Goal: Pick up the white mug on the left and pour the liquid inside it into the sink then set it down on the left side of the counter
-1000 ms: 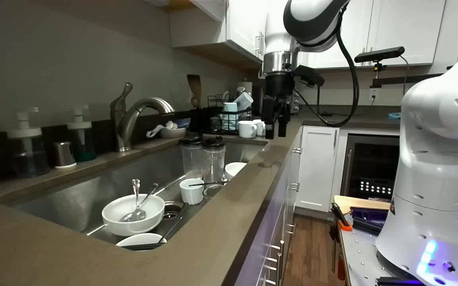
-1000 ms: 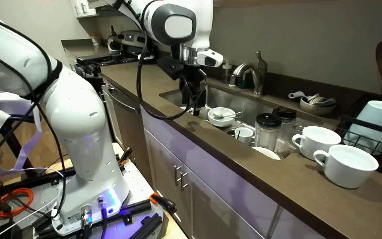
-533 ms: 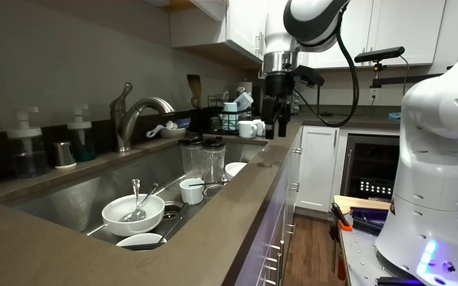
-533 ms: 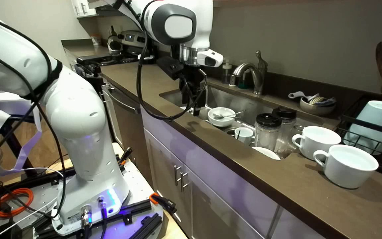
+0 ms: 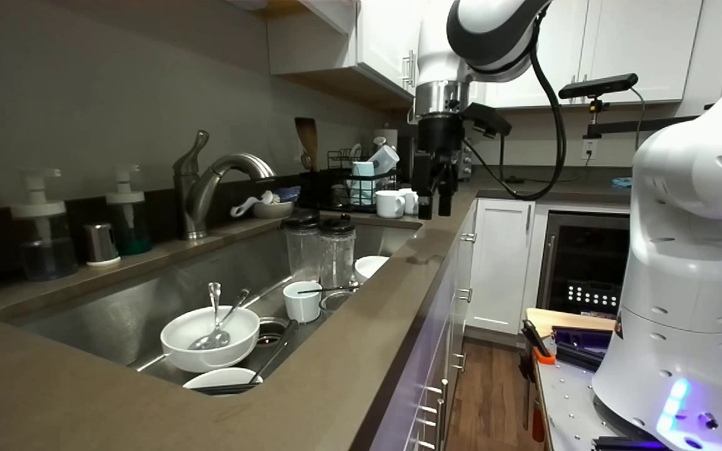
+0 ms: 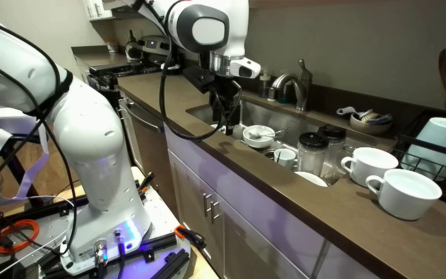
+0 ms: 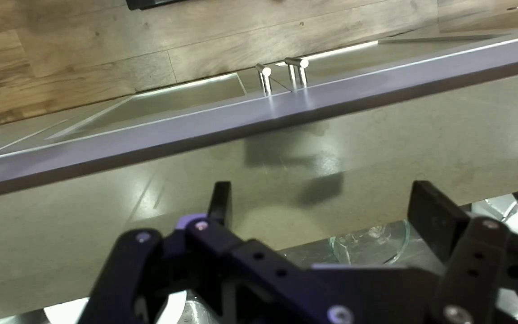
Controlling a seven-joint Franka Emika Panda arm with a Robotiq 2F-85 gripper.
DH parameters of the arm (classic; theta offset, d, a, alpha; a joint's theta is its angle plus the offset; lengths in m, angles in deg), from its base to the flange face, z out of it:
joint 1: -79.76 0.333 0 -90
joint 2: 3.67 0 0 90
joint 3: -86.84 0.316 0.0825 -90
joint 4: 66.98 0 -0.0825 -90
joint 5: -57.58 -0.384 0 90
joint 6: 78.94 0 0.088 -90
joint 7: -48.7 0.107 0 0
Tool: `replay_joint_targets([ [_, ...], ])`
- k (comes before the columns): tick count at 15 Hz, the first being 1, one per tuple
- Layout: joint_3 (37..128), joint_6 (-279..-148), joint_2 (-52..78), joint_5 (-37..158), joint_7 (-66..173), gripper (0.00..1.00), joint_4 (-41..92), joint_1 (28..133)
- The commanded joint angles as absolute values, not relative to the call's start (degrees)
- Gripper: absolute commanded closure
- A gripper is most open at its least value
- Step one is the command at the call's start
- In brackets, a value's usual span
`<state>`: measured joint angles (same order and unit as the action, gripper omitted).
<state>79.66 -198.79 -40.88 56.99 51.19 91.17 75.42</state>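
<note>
Two white mugs (image 6: pixel 405 201) are shown in both exterior views; by the wrist view the gripper (image 7: pixel 323 198) is revealed, jaws wide apart.

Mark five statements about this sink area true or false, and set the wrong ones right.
1. Two white mugs stand upright on the counter. True.
2. The fingers are clamped shut. False: they are spread apart and hold nothing.
3. A spoon rests in the white bowl in the sink. True.
4. Both black-lidded jars stand on the counter. False: they stand in the sink.
5. Water runs from the faucet. False: no water shows coming from it.
</note>
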Motion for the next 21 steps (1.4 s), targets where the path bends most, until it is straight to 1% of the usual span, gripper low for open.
replay_joint_targets([
  [1,79.36,-199.47,-40.26,56.54,51.29,0.0,89.92,73.03],
  [6,74.91,-200.63,-37.39,56.05,52.16,0.0,83.91,67.58],
  [9,72.68,-203.01,-33.84,55.39,52.03,0.0,80.11,66.07],
  [16,73.22,-215.13,-21.24,57.79,54.59,0.0,75.23,65.01],
  [21,72.71,-215.03,-14.64,61.86,59.2,0.0,71.96,62.59],
])
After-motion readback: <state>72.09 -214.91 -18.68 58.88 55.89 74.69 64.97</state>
